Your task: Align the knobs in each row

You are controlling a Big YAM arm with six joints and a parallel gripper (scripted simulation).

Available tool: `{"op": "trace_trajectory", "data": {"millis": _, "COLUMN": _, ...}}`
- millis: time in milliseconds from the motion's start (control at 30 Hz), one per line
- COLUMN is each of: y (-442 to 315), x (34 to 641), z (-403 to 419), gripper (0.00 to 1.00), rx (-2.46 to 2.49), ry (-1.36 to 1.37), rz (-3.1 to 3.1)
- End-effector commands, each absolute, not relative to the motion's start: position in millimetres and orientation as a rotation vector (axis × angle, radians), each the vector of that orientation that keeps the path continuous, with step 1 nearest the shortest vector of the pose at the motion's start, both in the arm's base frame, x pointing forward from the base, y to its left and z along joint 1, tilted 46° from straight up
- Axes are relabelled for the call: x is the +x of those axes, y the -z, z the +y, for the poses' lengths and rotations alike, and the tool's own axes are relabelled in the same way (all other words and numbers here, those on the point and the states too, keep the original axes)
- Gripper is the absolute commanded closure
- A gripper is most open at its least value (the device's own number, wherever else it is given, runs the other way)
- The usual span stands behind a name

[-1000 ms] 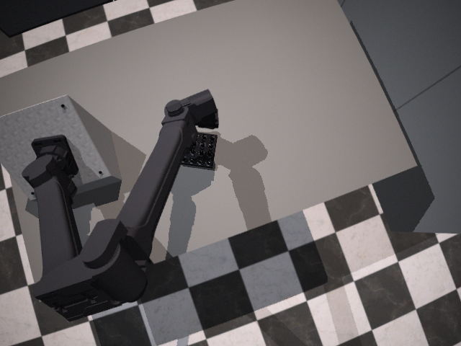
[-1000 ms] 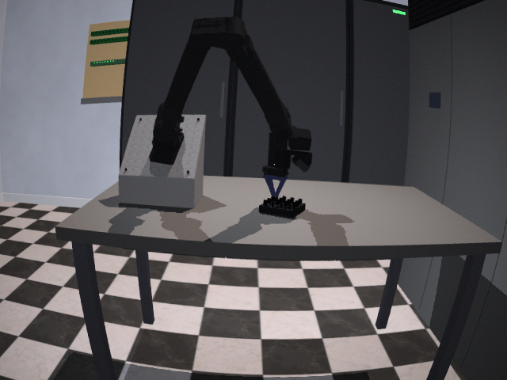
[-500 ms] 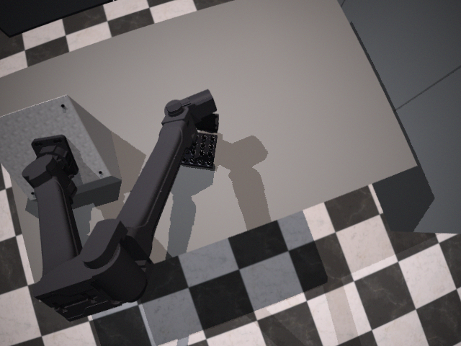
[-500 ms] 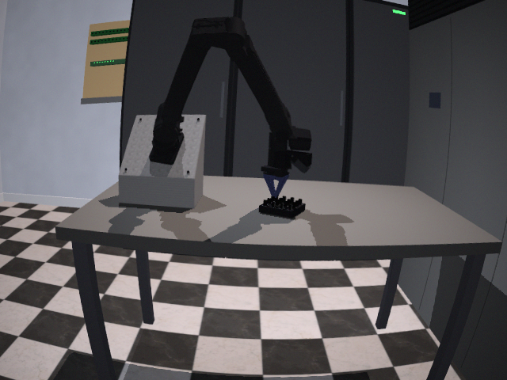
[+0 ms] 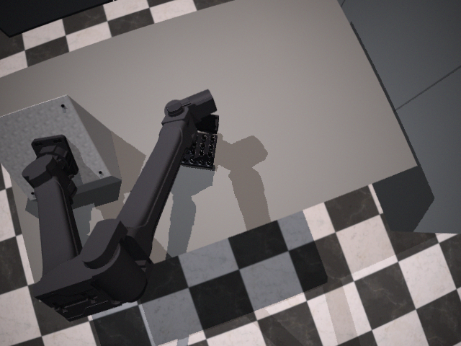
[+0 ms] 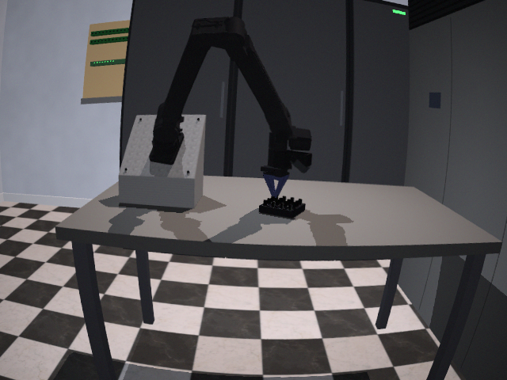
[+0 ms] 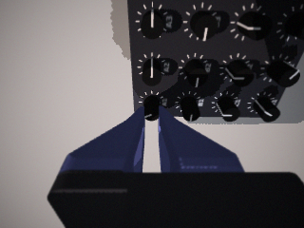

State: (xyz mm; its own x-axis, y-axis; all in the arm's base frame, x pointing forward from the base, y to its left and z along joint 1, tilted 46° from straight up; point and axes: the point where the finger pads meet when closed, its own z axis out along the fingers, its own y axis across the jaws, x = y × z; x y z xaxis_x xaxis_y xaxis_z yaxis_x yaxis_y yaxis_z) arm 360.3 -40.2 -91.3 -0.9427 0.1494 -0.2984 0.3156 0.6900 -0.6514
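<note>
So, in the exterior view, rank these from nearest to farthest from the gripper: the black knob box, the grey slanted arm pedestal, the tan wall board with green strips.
1. The black knob box: directly under the gripper, whose blue fingers are shut on one of its knobs.
2. The grey slanted arm pedestal: on the table, to the left in the picture.
3. The tan wall board with green strips: upper left, on the back wall.
</note>
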Motion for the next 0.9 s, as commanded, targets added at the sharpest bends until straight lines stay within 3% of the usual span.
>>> {"op": "trace_trajectory", "data": {"millis": 0, "y": 88.6, "x": 364.4, "z": -39.9, "gripper": 0.92, "rx": 0.402, "ry": 1.084, "rz": 2.655}}
{"op": "trace_trajectory", "data": {"millis": 267, "y": 88.6, "x": 364.4, "z": -39.8, "gripper": 0.92, "rx": 0.402, "ry": 1.084, "rz": 2.655}}
{"op": "trace_trajectory", "data": {"millis": 300, "y": 88.6, "x": 364.4, "z": -39.8, "gripper": 0.81, "rx": 0.402, "ry": 1.084, "rz": 2.655}}
{"op": "trace_trajectory", "data": {"millis": 867, "y": 88.8, "x": 364.4, "z": -39.7, "gripper": 0.81, "rx": 0.400, "ry": 1.083, "rz": 2.658}}
